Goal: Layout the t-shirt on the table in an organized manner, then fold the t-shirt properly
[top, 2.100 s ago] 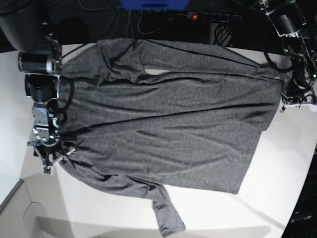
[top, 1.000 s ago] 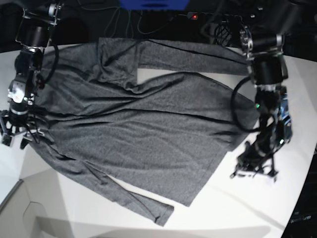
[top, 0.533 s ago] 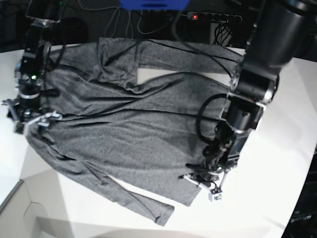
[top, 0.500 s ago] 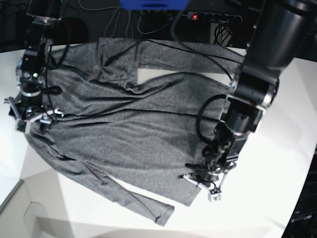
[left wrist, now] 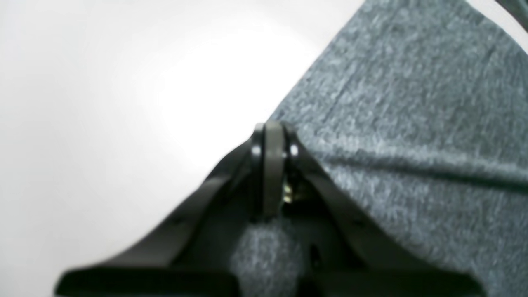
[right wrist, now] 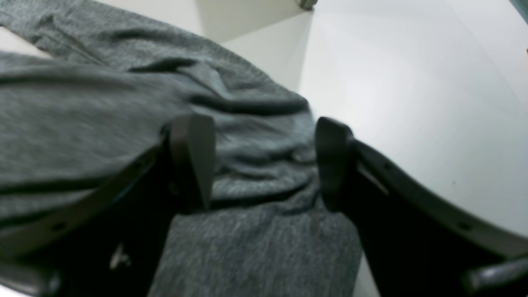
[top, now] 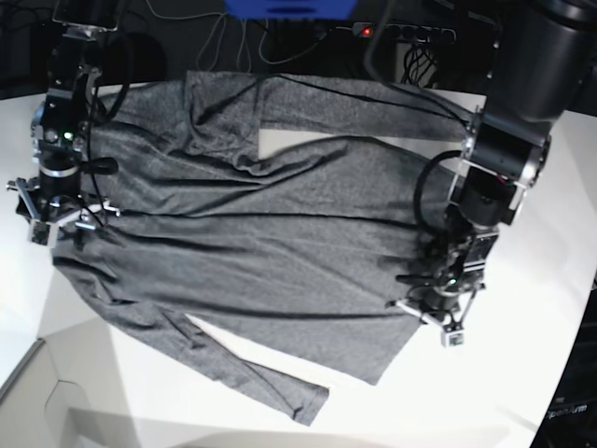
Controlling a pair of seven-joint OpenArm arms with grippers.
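charcoal-grey jersey covers most of the white table (top: 550, 280): the t-shirt (top: 270, 243) lies spread out, wrinkled, one sleeve trailing toward the near edge of the base view and another folded along the far edge, with a wedge of bare tabletop showing between that sleeve and the body.

the left gripper (top: 438, 303), on the base view's right, sits at the shirt's hem edge. in the left wrist view its jaws are pressed together at the left gripper's tip (left wrist: 270, 140), right where the fabric edge meets the table, with cloth bunched just behind the tip; whether the tip itself pinches cloth is too blurred to tell.

the right gripper (top: 58, 217), on the base view's left, hangs over the opposite end of the shirt. the right wrist view shows its fingers (right wrist: 194, 156) spread wide, with rumpled cloth (right wrist: 255, 165) lying between them and bare table to one side.
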